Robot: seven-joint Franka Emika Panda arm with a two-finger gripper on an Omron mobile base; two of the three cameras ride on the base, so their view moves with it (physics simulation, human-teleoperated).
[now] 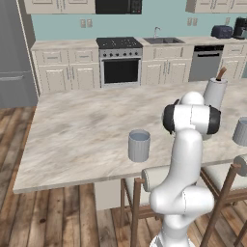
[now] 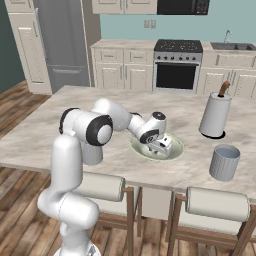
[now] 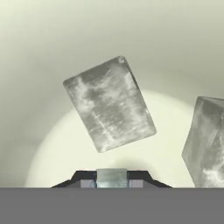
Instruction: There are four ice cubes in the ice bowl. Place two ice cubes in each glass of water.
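Note:
My gripper point(image 2: 162, 147) reaches down into the ice bowl point(image 2: 138, 148), a shallow pale green-white dish on the island. In the hand view its dark fingertips point(image 3: 85, 177) sit close together with a small grey ice cube point(image 3: 112, 175) pinched between them. A larger-looking ice cube point(image 3: 109, 104) lies tilted on the bowl floor point(image 3: 109, 30) just ahead, and another ice cube point(image 3: 205, 142) lies at the right. One glass of water point(image 2: 225, 162) point(image 1: 241, 131) stands right of the bowl. The other glass point(image 1: 139, 145) point(image 2: 93, 153) stands to its left, partly behind my arm.
A tall white holder point(image 2: 215, 115) point(image 1: 214, 93) with a brown-handled utensil stands behind the right glass. Stools point(image 2: 216, 204) are tucked under the island's near edge. The stove point(image 1: 120, 60) and cabinets line the far wall.

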